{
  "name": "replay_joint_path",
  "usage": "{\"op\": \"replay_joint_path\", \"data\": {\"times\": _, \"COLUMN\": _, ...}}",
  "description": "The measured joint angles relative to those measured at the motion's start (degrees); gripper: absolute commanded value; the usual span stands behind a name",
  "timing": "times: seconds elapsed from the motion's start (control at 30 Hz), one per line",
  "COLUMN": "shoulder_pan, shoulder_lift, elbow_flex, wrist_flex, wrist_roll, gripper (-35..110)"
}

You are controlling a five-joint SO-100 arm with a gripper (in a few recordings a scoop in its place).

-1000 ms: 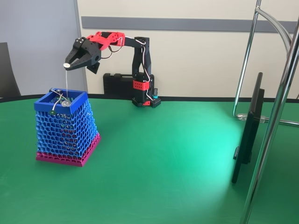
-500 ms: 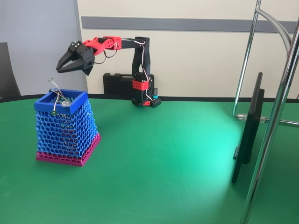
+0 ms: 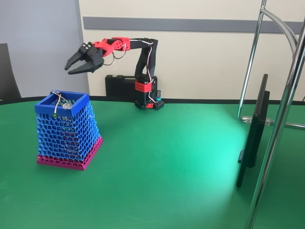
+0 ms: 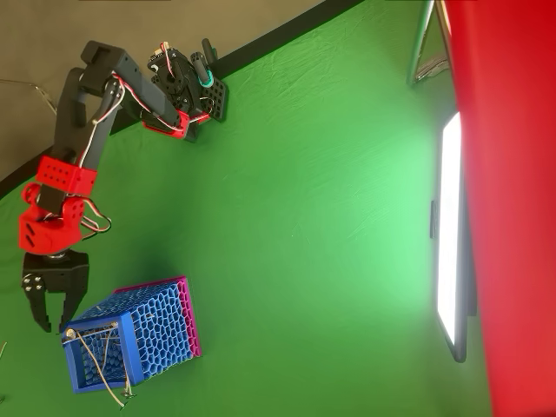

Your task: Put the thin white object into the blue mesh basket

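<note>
**Stick dropped, arm pulling back**

Since a second earlier the thin white object [image 3: 58, 102] had left the gripper [image 3: 72, 67] and lay inside the blue mesh basket [image 3: 66, 138], leaning against the rim beside a silvery wire piece [image 4: 111, 393]; the gripper had sunk a little and drawn back toward the base. Jaws stood spread, holding nothing. Task looked essentially done; only retreat remained. Green table [image 3: 167, 167] lay open to the right, basket rim well below the fingers.
</note>
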Motion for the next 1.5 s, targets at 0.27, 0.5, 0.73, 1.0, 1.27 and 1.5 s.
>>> {"op": "replay_joint_path", "data": {"times": 0.27, "shoulder_pan": -8.7, "shoulder_lift": 16.3, "elbow_flex": 13.0, "wrist_flex": 5.4, "wrist_roll": -14.5, "gripper": 14}}
{"op": "replay_joint_path", "data": {"times": 0.5, "shoulder_pan": -17.4, "shoulder_lift": 28.7, "elbow_flex": 24.4, "wrist_flex": 9.2, "wrist_roll": -24.3, "gripper": 14}}
{"op": "replay_joint_path", "data": {"times": 0.73, "shoulder_pan": -26.5, "shoulder_lift": 42.2, "elbow_flex": 37.3, "wrist_flex": 11.6, "wrist_roll": -31.8, "gripper": 15}}
{"op": "replay_joint_path", "data": {"times": 1.0, "shoulder_pan": -31.3, "shoulder_lift": 56.1, "elbow_flex": 51.2, "wrist_flex": 12.4, "wrist_roll": -35.7, "gripper": 13}}
{"op": "replay_joint_path", "data": {"times": 1.27, "shoulder_pan": -34.6, "shoulder_lift": 69.0, "elbow_flex": 64.6, "wrist_flex": 13.9, "wrist_roll": -38.0, "gripper": 14}}
{"op": "replay_joint_path", "data": {"times": 1.5, "shoulder_pan": -36.1, "shoulder_lift": 78.6, "elbow_flex": 72.3, "wrist_flex": 18.4, "wrist_roll": -38.8, "gripper": 13}}
